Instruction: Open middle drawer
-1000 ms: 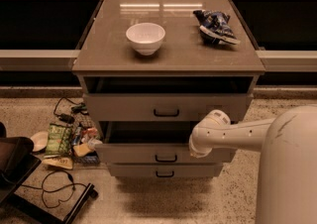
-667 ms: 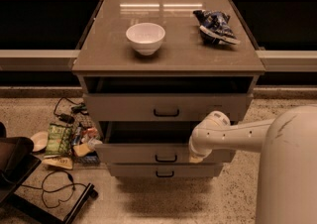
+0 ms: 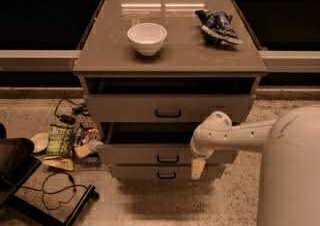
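The middle drawer is the middle of three grey-beige drawers in the cabinet. It has a small black pull handle. It stands pulled out a little past the drawer below, with a dark gap showing above its front. My gripper hangs from the white arm that reaches in from the right. It points down in front of the right part of the middle drawer's front, right of the handle and apart from it.
A white bowl and a blue snack bag lie on the cabinet top. The top drawer and the lowest drawer frame the middle one. Snack packets, cables and a black stand lie on the floor at left.
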You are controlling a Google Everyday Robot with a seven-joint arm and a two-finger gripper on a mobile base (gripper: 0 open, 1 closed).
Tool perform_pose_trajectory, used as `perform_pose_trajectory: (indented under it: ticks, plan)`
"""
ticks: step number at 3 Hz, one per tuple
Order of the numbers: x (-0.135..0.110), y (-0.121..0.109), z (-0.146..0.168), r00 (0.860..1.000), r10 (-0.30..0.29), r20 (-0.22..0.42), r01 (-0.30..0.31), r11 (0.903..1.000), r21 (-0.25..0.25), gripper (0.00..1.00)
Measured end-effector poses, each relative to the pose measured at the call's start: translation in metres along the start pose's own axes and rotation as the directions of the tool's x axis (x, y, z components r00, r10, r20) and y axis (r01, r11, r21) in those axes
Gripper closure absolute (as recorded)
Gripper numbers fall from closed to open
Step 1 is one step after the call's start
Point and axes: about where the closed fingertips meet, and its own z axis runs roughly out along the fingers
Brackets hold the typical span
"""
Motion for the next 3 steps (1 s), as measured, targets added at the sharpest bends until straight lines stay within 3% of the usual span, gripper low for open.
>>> perform_pose_trajectory:
  ticks: [1, 2, 3]
  plan:
    - [0.004, 0.007, 0.004, 1.000, 0.007, -0.001, -0.007, 0.9997, -0.025, 0.19]
    - [0.020, 0.051, 0.008, 0.997, 0.050, -0.062, -0.058, 0.9882, -0.141, 0.50]
    - [0.020, 0.053, 0.004, 0.996, 0.053, -0.067, -0.063, 0.9872, -0.146, 0.72]
